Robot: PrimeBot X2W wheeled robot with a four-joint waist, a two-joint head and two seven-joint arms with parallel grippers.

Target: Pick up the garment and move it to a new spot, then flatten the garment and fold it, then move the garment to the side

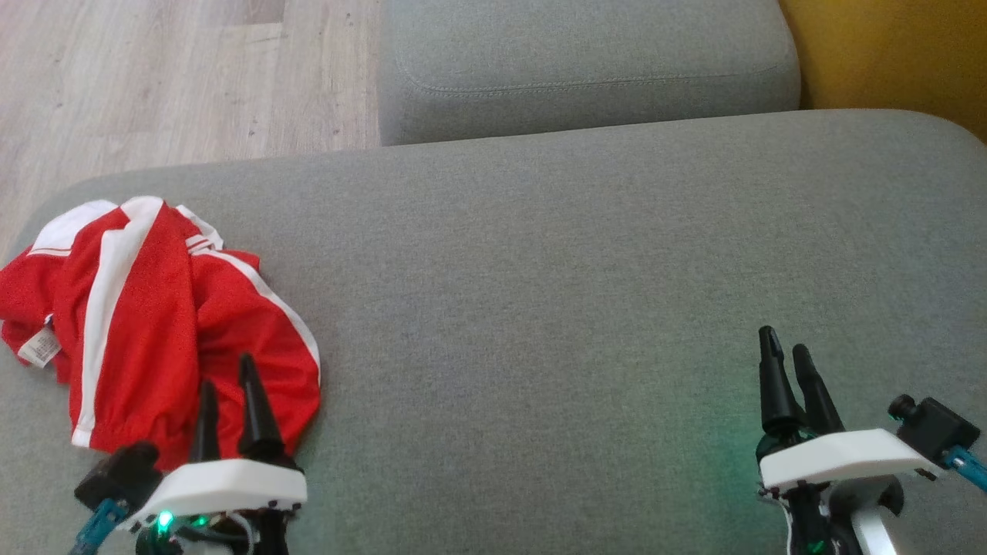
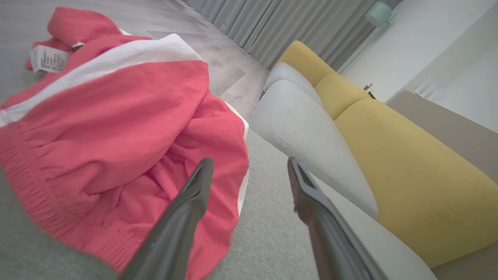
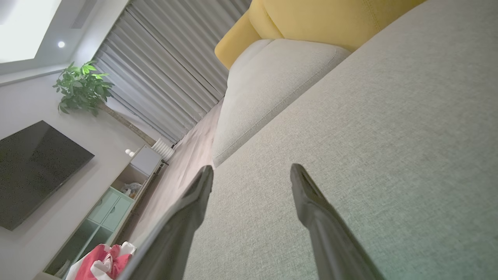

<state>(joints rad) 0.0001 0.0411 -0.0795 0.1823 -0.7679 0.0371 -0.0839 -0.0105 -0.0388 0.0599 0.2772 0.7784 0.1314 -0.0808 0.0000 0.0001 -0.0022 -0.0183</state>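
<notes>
1. Left gripper (image 1: 227, 374), at the lower left of the head view, has its two dark fingers spread wide and holds nothing. The tips stand over the near edge of the crumpled red sports garment with white side stripes (image 1: 146, 324), which lies bunched at the left of the frame.
2. Right gripper (image 1: 784, 341), at the lower right, is likewise spread and empty. It hangs over bare upholstery, well apart from the cloth.
3. From where I stand the job looks barely begun: the pick-up is the step in hand, and the left arm is the one placed for it.
4. To do it well, I would come down on a raised fold rather than a flat patch. The left wrist view shows puffed ridges just left of the fingers, near the gathered elastic hem.
5. A thin bunch should open out better once lifted, and a firm close seems wise, since the fabric looks slippery. The open middle of the seat is the obvious new spot.
6. The white care label (image 1: 38, 347) peeks out at the far left edge.
7. The surface is a wide grey woven seat cushion (image 1: 540, 270), soft enough that pressing fingers might pinch upholstery along with cloth.
8. At the top centre sits a second grey cushion (image 1: 586, 69), with mustard-yellow sofa padding (image 1: 887, 54) at the upper right and pale wooden floor (image 1: 154, 77) at the upper left.
9. The right wrist view takes in pleated grey curtains (image 3: 163, 77), a leafy green plant (image 3: 81, 87) and a dark flat screen (image 3: 35, 171).
</notes>
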